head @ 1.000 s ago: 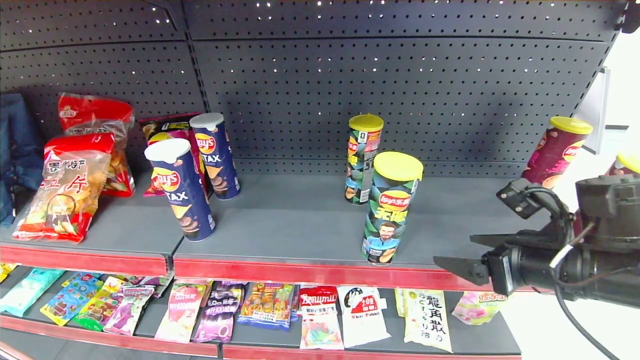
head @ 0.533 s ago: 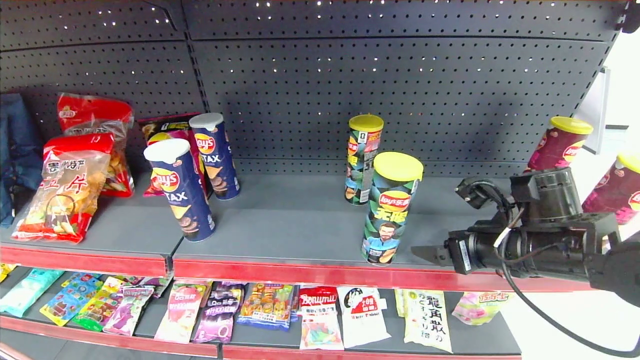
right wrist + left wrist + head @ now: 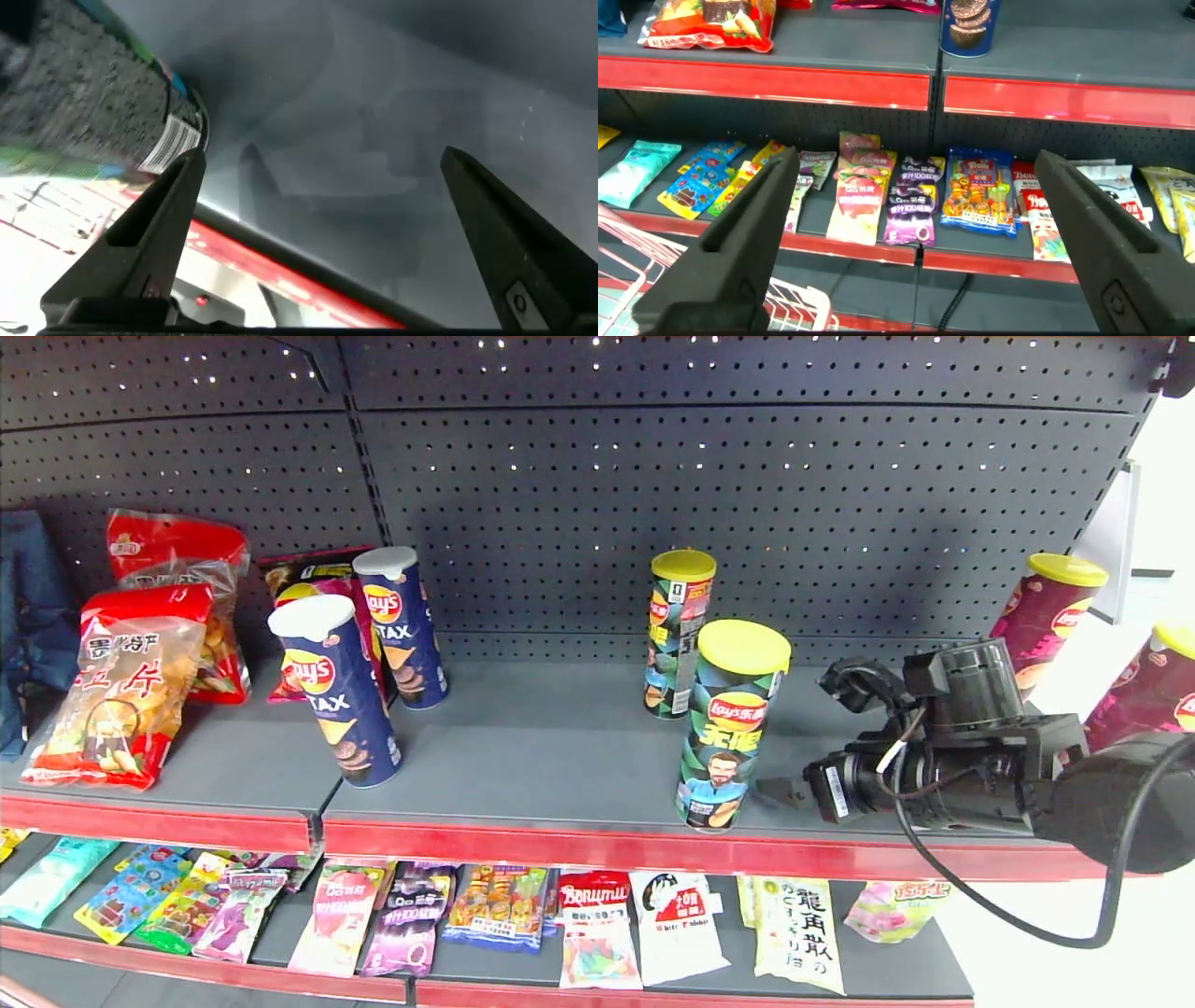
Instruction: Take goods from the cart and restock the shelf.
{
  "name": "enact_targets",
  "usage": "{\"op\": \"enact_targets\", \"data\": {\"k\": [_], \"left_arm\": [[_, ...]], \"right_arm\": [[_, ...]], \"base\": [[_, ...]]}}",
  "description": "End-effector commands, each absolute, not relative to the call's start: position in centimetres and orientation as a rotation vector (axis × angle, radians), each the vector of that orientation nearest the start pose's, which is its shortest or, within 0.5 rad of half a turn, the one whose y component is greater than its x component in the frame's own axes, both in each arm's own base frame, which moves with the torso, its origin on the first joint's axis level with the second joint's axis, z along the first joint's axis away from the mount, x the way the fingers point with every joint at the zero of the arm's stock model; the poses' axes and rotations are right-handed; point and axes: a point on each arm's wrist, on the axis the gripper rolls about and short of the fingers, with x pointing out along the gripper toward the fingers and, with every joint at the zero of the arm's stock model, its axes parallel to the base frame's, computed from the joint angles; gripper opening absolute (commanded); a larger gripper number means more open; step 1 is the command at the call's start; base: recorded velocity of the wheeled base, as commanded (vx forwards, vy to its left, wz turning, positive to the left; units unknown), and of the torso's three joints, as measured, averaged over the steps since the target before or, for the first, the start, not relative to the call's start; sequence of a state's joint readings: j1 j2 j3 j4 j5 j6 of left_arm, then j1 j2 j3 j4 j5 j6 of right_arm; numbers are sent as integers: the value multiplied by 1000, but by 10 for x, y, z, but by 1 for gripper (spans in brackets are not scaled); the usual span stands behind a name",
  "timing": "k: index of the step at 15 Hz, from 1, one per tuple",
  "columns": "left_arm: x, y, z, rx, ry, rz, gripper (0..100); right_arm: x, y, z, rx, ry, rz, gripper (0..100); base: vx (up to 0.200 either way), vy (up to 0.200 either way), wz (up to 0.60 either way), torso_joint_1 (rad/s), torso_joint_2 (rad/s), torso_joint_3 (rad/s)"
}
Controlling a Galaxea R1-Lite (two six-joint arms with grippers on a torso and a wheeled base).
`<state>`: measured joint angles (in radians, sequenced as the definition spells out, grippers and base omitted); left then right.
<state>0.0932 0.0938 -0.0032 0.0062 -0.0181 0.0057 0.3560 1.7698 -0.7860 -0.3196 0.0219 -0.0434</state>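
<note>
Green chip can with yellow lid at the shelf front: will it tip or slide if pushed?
Tall and narrow, the green chip can would probably tip if pushed near its yellow lid. Standing near the red front lip, it might fall off. Once down, it likely rolls.

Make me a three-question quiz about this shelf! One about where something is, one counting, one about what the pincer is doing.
1. Where is the right pincer?
A by the red bags. B beside the front green can. C on the lower shelf.
2. How many blue cans have white lids?
A two. B one. C four.
3. The right pincer is:
A shut on a can. B shut on a bag. C open, empty.
Answers: B, its tip is by that can; A, two stand left; C, fingers spread, nothing between.
</note>
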Motion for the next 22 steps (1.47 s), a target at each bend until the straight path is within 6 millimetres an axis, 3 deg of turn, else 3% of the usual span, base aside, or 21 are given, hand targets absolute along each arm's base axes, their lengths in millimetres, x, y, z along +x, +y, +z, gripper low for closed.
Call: {"op": "enact_targets", "data": {"k": [1,22], "left_arm": [[-16,-2,78,1,100,75,100],[-16,-2,78,1,100,75,100]], "right_arm": [[282,106,121,-185,665,387,100],[296,130,109,-268,671,406,100]], "base": [[0,0,0,0,0,0],[0,0,0,0,0,0]]}}
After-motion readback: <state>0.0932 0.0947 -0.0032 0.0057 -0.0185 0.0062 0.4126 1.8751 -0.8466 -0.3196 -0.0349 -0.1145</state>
